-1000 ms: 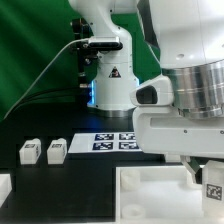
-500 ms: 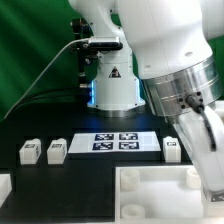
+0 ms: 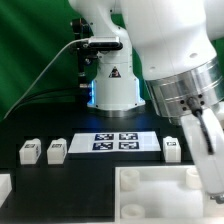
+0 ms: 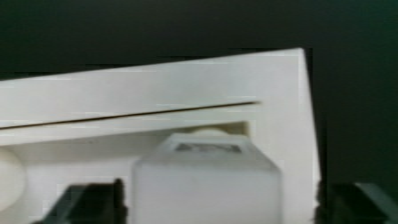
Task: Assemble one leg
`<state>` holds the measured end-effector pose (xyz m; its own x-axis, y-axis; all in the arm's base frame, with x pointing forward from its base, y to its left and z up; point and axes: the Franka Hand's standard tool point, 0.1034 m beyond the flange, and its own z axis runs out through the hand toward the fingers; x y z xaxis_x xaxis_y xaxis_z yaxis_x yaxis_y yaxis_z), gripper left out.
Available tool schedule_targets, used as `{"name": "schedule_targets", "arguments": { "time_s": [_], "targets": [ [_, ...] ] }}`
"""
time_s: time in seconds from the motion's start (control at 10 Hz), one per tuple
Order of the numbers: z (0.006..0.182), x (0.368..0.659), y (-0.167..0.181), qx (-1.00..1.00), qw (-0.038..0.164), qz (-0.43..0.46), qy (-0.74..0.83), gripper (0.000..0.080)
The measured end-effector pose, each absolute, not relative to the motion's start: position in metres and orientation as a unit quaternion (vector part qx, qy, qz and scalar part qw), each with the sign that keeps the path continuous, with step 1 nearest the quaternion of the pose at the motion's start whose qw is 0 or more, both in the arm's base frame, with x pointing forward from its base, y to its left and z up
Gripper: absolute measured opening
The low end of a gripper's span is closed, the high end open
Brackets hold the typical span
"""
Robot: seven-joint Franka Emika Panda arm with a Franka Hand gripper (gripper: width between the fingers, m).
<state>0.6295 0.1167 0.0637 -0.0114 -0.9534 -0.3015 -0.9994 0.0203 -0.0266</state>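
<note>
My gripper point(image 4: 222, 205) hangs over the near right corner of the large white tray point(image 3: 150, 192). In the wrist view a white leg point(image 4: 206, 172) stands on the tray point(image 4: 107, 105) between my two dark fingers point(image 4: 89, 202). The jaws stand wide on either side of it, with a gap showing at one side. In the exterior view the gripper point(image 3: 210, 172) is at the right edge, and a white piece point(image 3: 193, 178) shows at the tray's corner below it. Three loose tagged legs lie on the black table: two point(image 3: 30, 151) point(image 3: 56, 150) at the exterior view's left and one point(image 3: 172, 148) at its right.
The marker board point(image 3: 115, 142) lies flat behind the tray. The arm's white base point(image 3: 110, 70) stands at the back with a cable running off to the left. A white part's corner point(image 3: 5, 185) shows at the lower left edge.
The hand has turned in place over the tray corner compared with one second ago, uncovering the leg beside the marker board. Almost nothing has moved in the last half second.
</note>
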Motion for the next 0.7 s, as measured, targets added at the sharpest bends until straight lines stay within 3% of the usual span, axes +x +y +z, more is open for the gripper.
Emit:
{"name": "schedule_targets", "arguments": {
  "time_s": [0.1, 0.3, 0.6, 0.7],
  "targets": [
    [0.0636, 0.6293, 0.1172, -0.731, 0.123, 0.091, 0.665, 0.0628],
    [0.0659, 0.6292, 0.1186, -0.836, 0.11, 0.066, 0.533, 0.0643],
    [0.064, 0.6285, 0.1154, -0.888, 0.116, 0.054, 0.441, 0.0649],
    [0.0651, 0.6283, 0.1143, -0.934, 0.093, 0.041, 0.343, 0.0649]
  ]
}}
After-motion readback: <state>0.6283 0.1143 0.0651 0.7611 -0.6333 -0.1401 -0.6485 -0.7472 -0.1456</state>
